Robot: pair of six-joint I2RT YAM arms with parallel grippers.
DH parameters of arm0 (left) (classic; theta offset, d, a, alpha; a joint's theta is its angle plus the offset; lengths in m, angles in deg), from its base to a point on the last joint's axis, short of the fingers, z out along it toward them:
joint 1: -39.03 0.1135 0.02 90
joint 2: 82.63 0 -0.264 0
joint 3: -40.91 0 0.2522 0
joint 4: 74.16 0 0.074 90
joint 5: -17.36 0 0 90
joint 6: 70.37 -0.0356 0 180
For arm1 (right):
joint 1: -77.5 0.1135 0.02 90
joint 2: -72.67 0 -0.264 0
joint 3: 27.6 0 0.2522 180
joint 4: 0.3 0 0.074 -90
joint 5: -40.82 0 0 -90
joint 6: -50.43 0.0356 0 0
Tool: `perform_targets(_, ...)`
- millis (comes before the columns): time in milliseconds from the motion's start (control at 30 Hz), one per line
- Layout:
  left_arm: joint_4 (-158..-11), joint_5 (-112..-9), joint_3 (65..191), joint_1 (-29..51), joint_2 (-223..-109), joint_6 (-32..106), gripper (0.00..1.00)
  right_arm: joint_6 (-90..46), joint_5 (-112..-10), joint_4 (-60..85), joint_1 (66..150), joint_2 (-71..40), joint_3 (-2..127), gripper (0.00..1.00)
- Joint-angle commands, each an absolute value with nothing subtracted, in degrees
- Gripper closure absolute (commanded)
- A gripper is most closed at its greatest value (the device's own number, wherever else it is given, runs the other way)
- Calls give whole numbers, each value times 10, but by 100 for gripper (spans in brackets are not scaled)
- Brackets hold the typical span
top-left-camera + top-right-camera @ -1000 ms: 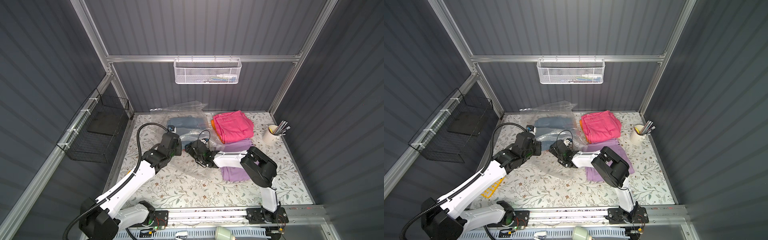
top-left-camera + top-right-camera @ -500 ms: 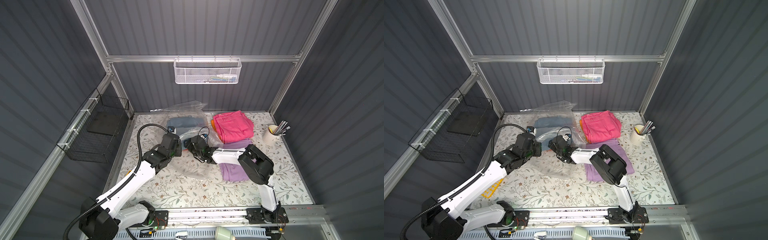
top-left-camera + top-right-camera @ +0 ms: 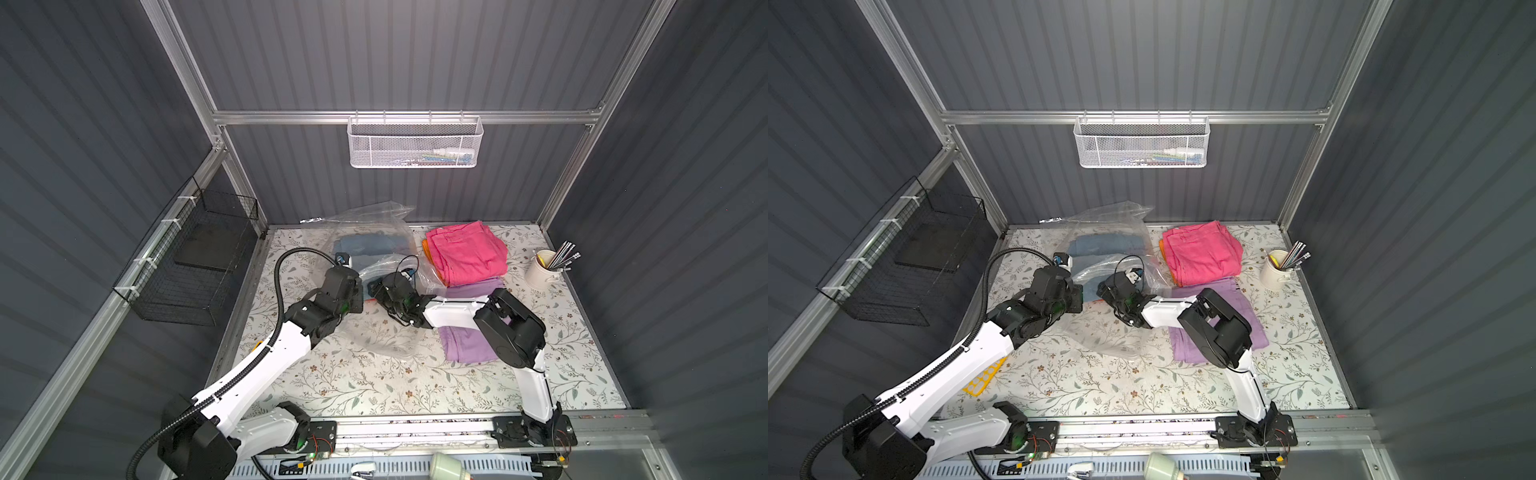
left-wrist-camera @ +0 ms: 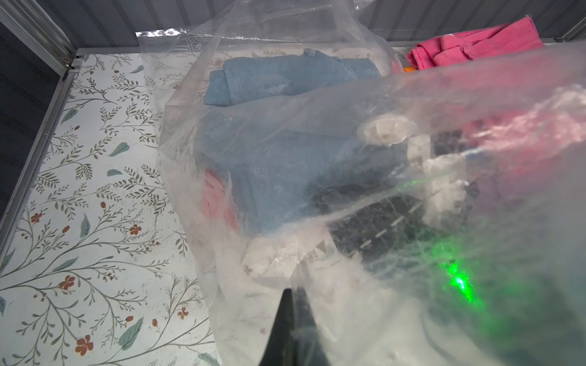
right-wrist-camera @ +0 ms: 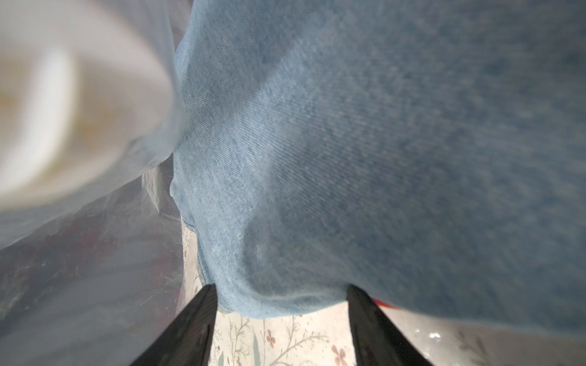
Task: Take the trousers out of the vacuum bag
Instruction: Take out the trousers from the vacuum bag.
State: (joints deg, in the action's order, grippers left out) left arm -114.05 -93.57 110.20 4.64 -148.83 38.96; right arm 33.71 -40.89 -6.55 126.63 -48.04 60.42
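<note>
The vacuum bag (image 3: 374, 232) (image 3: 1113, 224) lies crinkled at the back middle, its white valve disc (image 4: 385, 130) on top. Inside it are folded light blue trousers (image 3: 365, 245) (image 4: 285, 79) with red trousers (image 4: 215, 196) under them. My left gripper (image 3: 360, 296) (image 4: 293, 290) is shut on the bag's film near its mouth. My right gripper (image 3: 376, 289) (image 5: 280, 301) reaches inside the bag, open, the blue trousers' folded edge (image 5: 285, 294) between its fingertips. Hot pink trousers (image 3: 465, 253) lie on orange ones (image 3: 428, 253) outside, and lilac trousers (image 3: 465, 345) lie partly under the right arm.
A cream cup of pencils (image 3: 542, 272) stands at the right edge. A black wire basket (image 3: 199, 262) hangs on the left wall, a white mesh basket (image 3: 415, 143) on the back wall. A yellow stencil (image 3: 984, 378) lies by the left arm.
My right gripper has pushed further back and left into the bag, up to the blue trousers. The left gripper has kept its hold on the film, almost still.
</note>
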Motion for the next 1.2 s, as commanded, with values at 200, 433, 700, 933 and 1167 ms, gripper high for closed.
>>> perform_targets(200,-1146,-939,1102,51,-1480,398,100,324,-411,-51,1246,-505,634,30)
perform_targets(433,-1146,-940,1103,51,-1482,398,100,298,-419,-48,1240,-509,675,68)
perform_targets(700,-1145,-943,1102,51,-1485,396,100,268,-443,-67,1239,-467,674,94)
perform_targets(933,-1137,-946,1095,52,-1493,398,100,249,-441,-78,1258,-404,624,94)
perform_targets(1167,-1133,-945,1092,52,-1494,401,100,278,-424,-93,1291,-383,555,90)
